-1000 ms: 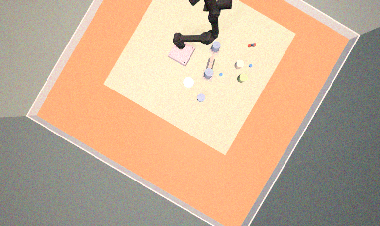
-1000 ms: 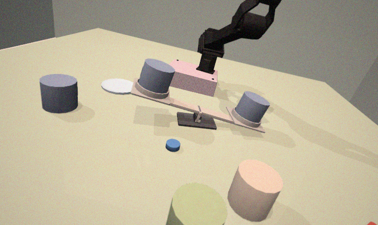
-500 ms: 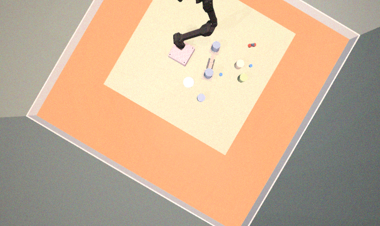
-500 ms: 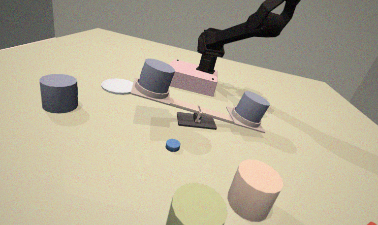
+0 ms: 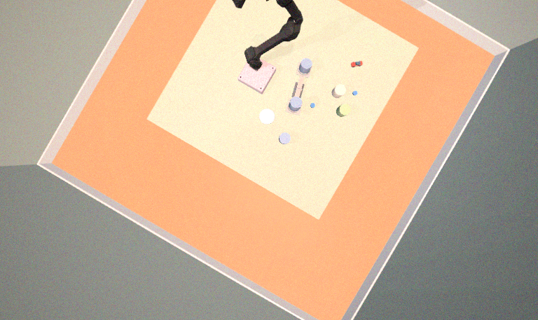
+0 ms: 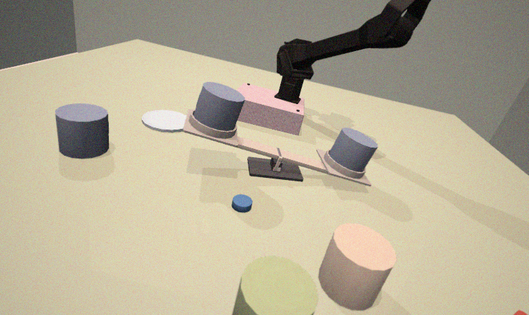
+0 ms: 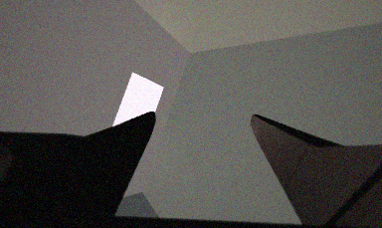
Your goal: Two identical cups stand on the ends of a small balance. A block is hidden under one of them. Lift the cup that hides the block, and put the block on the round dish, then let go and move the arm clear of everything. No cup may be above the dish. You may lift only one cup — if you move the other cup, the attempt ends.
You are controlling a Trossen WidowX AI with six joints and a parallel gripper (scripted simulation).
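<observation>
Two cups (image 5: 305, 66) (image 5: 295, 103) (image 6: 219, 105) (image 6: 353, 149) still need sorting, neither lifted, the block unseen but probably beneath the lower one, the dish (image 5: 267, 116) (image 6: 164, 120) bare, and the hand (image 7: 202, 116) spread wide, holding nothing.

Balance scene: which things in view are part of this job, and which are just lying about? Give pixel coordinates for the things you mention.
Job:
- balance (image 5: 300, 80) (image 6: 259, 148)
- high-end cup (image 5: 295, 103) (image 6: 219, 107)
- low-end cup (image 5: 305, 66) (image 6: 353, 149)
- round dish (image 5: 266, 116) (image 6: 165, 120)

Lying about:
- third blue-grey cylinder (image 5: 284, 138) (image 6: 82, 130)
- cream-pink cylinder (image 5: 339, 90) (image 6: 357, 267)
- yellow-green cylinder (image 5: 344, 110) (image 6: 277, 288)
- two blue discs, one nearer the balance (image 5: 312, 105) (image 6: 242, 202), one farther (image 5: 354, 92)
- red-ended item (image 5: 356, 64)
</observation>
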